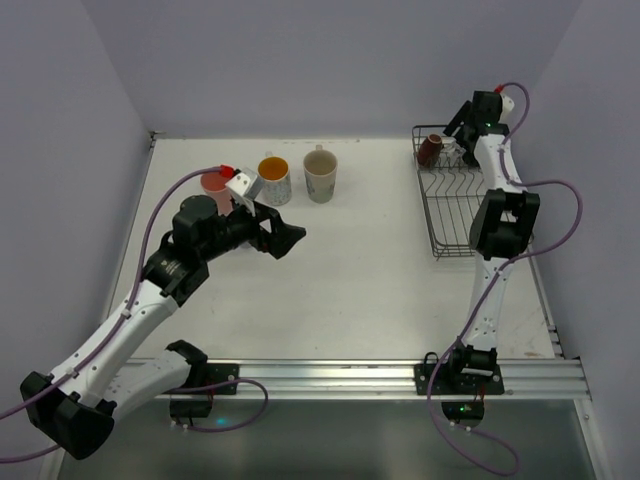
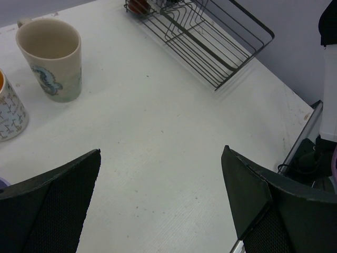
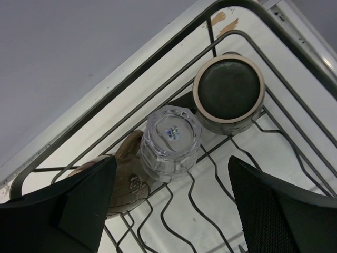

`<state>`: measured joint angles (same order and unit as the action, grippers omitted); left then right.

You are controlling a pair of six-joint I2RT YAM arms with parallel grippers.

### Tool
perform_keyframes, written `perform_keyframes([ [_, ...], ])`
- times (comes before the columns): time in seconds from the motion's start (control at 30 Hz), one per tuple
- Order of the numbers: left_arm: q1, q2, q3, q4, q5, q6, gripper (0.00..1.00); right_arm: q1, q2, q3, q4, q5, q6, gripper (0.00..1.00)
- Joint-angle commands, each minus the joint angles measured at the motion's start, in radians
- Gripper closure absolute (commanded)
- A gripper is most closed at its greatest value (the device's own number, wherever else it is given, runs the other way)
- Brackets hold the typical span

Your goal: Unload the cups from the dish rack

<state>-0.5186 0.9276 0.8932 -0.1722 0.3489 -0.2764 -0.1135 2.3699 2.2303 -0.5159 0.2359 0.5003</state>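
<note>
The black wire dish rack (image 1: 455, 215) stands at the table's back right. At its far end an upturned clear glass (image 3: 171, 138) rests between an upturned dark brown mug (image 3: 229, 95) and a brown mug (image 3: 124, 182) lying on its side. My right gripper (image 3: 172, 161) hovers open above the glass, holding nothing. On the table at back left stand a salmon-red tumbler (image 1: 214, 185), a white dotted mug with orange inside (image 1: 273, 178) and a cream mug (image 1: 320, 173). My left gripper (image 1: 285, 238) is open and empty, just in front of those cups.
The near part of the dish rack (image 2: 210, 47) holds only bare wires and prongs. A metal rail (image 1: 400, 378) carrying both arm bases runs along the table's near edge. Pale walls close in the back and both sides.
</note>
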Motion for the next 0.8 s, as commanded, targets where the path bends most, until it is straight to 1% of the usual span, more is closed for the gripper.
perform_keyframes([
  [0.0,-0.004,0.008,-0.007,0.04,0.015,0.009,0.0,-0.003,0.031,0.069,-0.021,-0.05,0.03,0.11],
  [0.1,-0.006,0.013,-0.005,0.042,0.015,0.011,0.0,-0.005,0.057,0.094,-0.018,-0.06,0.032,0.11],
  [0.13,-0.006,0.017,-0.005,0.043,0.016,0.013,0.0,-0.005,0.066,0.104,-0.019,-0.063,0.034,0.13],
  [0.53,-0.006,0.042,-0.002,0.046,0.012,0.019,0.0,-0.018,0.106,0.124,0.019,-0.075,0.034,0.18],
  [0.77,-0.006,0.047,-0.002,0.045,-0.001,0.034,0.0,-0.025,0.121,0.146,0.027,-0.104,0.041,0.26],
])
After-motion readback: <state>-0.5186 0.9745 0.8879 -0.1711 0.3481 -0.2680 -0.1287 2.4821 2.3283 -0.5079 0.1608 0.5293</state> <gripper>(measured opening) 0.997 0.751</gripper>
